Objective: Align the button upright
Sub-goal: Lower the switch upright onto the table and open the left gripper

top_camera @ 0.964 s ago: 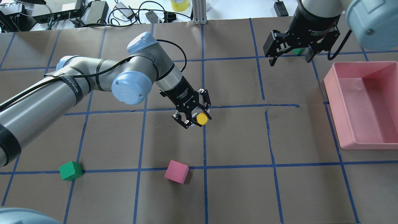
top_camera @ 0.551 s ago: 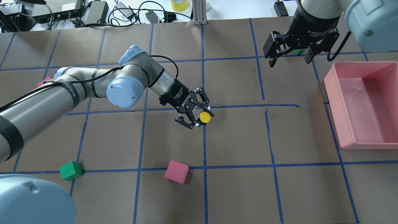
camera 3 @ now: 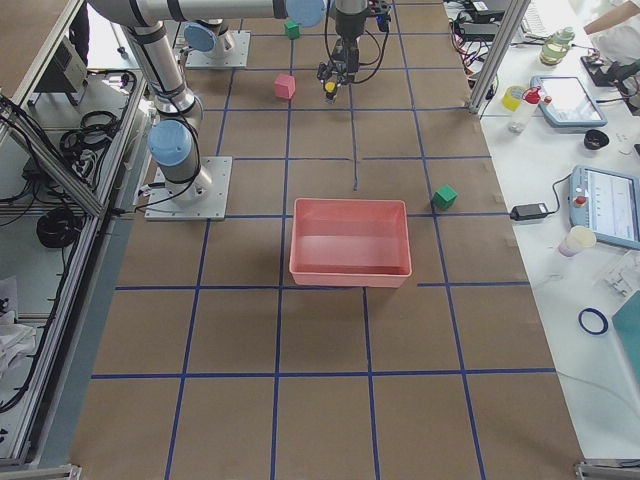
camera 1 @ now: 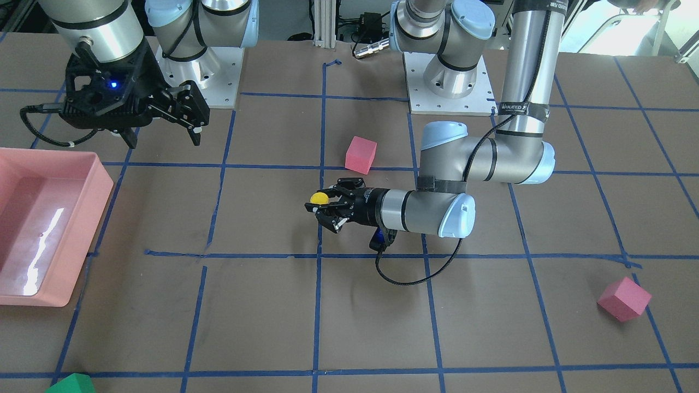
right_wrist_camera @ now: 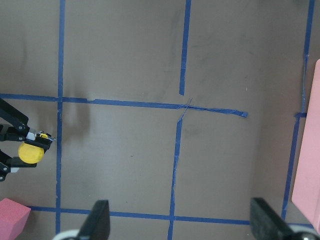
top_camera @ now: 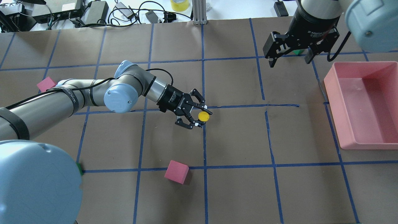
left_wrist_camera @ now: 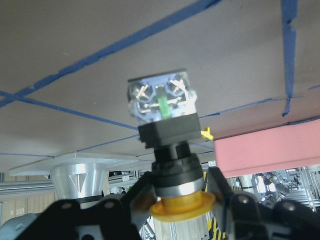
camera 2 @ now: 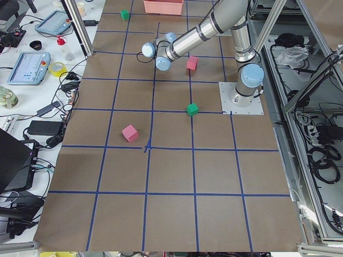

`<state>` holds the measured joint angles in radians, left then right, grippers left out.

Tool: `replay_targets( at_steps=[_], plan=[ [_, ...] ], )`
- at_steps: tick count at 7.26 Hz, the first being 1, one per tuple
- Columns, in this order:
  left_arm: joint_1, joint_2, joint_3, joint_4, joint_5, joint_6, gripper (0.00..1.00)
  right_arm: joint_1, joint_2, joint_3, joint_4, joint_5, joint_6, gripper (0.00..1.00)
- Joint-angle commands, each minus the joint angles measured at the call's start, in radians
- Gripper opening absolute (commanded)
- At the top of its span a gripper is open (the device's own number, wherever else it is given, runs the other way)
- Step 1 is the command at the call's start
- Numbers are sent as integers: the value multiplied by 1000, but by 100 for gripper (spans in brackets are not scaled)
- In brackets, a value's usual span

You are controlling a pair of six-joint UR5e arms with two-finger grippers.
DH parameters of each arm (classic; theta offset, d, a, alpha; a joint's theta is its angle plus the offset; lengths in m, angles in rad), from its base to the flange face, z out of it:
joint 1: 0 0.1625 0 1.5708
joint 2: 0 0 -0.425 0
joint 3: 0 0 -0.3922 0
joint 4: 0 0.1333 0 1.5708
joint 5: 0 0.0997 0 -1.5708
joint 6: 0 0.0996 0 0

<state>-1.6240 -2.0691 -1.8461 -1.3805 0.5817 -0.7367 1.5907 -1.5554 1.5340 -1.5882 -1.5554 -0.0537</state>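
Flanking the button point(top_camera: 204, 116) in the left pincer point(top_camera: 204, 119): nearer pink cube point(top_camera: 176, 171), pink bin point(top_camera: 331, 90).

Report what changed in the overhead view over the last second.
The left arm's wrist swung from pointing obliquely down to slanting less steeply, turning the left gripper with it. It stayed shut on the button, which barely shifted from its spot by the grid line. The right gripper stayed open at the far side. The pink cube and pink bin did not move.
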Motion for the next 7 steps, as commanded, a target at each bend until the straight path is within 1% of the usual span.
replay_targets(
  at_steps=[1, 3, 4, 6, 7],
  plan=[
    [15, -26, -8, 0, -58, 20, 0, 0, 0, 0, 0, 0, 0, 100],
    [18, -37, -8, -3, -62, 16, 1, 0, 0, 0, 0, 0, 0, 100],
    [19, -49, -10, -3, -63, 19, 17, 0, 0, 0, 0, 0, 0, 100],
    [26, -60, -13, -5, -71, 16, 21, 0, 0, 0, 0, -2, 0, 100],
    [26, -63, -15, -5, -74, 13, 34, 0, 0, 0, 0, -2, 0, 100]
  ],
)
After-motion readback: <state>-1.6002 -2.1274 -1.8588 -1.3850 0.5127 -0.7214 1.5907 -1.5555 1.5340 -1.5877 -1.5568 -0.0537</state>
